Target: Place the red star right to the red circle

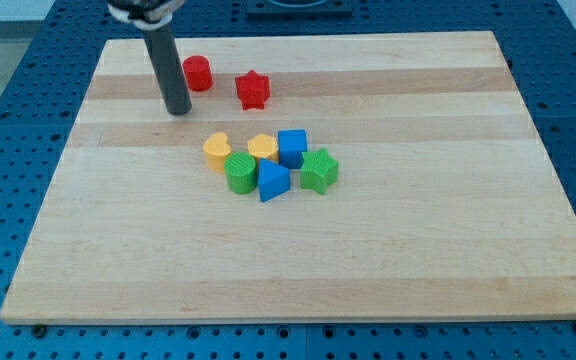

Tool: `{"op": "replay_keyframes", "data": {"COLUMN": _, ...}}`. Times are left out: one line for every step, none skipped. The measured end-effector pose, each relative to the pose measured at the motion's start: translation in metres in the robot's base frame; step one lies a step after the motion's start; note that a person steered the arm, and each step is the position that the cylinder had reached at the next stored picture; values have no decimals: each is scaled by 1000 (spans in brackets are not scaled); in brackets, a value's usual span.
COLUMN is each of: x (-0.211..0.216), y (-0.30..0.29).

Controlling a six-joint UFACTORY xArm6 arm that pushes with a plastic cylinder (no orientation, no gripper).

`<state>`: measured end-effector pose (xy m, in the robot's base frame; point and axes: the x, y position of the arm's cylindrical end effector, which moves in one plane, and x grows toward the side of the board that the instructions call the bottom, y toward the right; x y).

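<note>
The red circle (198,73) sits near the view's top left of the wooden board (448,250). The red star (253,90) lies just to its right and slightly lower, apart from it. My tip (178,112) rests on the board to the lower left of the red circle, a short gap away, and well left of the red star. The dark rod rises from it toward the view's top.
A cluster sits mid-board: a yellow block (216,150), a yellow block (263,148), a blue cube (292,147), a green cylinder (240,172), a blue triangular block (273,181) and a green star (319,170). Blue perforated table surrounds the board.
</note>
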<state>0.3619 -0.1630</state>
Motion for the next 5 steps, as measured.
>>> {"op": "replay_keyframes", "data": {"x": 39, "y": 23}}
{"op": "replay_keyframes", "data": {"x": 43, "y": 72}}
{"op": "replay_keyframes", "data": {"x": 28, "y": 123}}
{"op": "replay_keyframes", "data": {"x": -3, "y": 133}}
{"op": "replay_keyframes", "data": {"x": -28, "y": 107}}
